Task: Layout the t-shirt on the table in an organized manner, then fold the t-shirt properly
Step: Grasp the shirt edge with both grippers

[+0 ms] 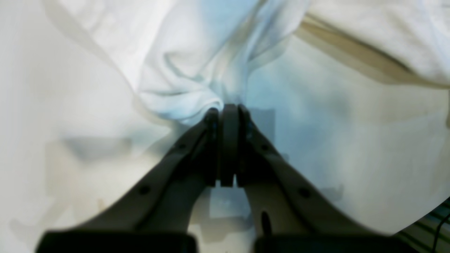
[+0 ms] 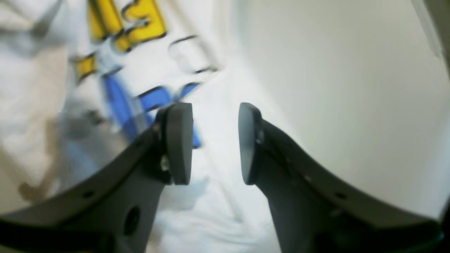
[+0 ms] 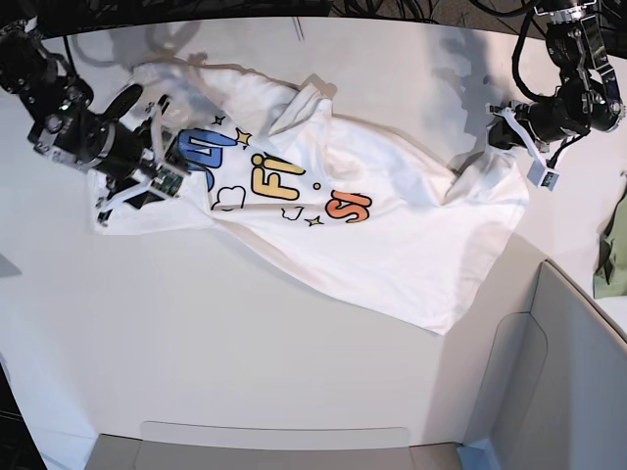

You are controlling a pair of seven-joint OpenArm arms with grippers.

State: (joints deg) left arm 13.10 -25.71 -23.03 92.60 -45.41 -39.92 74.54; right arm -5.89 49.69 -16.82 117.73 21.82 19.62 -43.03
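The white short-sleeved cloth t-shirt (image 3: 392, 235) with blue, yellow and orange bubble letters lies print side up on the large smooth white table (image 3: 245, 362). It is spread across the far half of the table, slanted, with wrinkles and one fold of cloth standing up near the collar part. Its bottom hem points toward the side where the left gripper is.

The left gripper (image 1: 226, 110) is at the edge of the t-shirt that lies nearest to the grey padded panel (image 3: 578, 382). Its dark jaws are pressed together and a bunch of white cloth is pinched at the tips, pulled up a little from the table.

The right gripper (image 2: 215, 140) is at the opposite end of the t-shirt, over the side where the blue letters (image 2: 154, 102) are. Its two dark pads (image 2: 179, 140) stand apart with a clear gap, and white cloth shows below between them; it holds nothing
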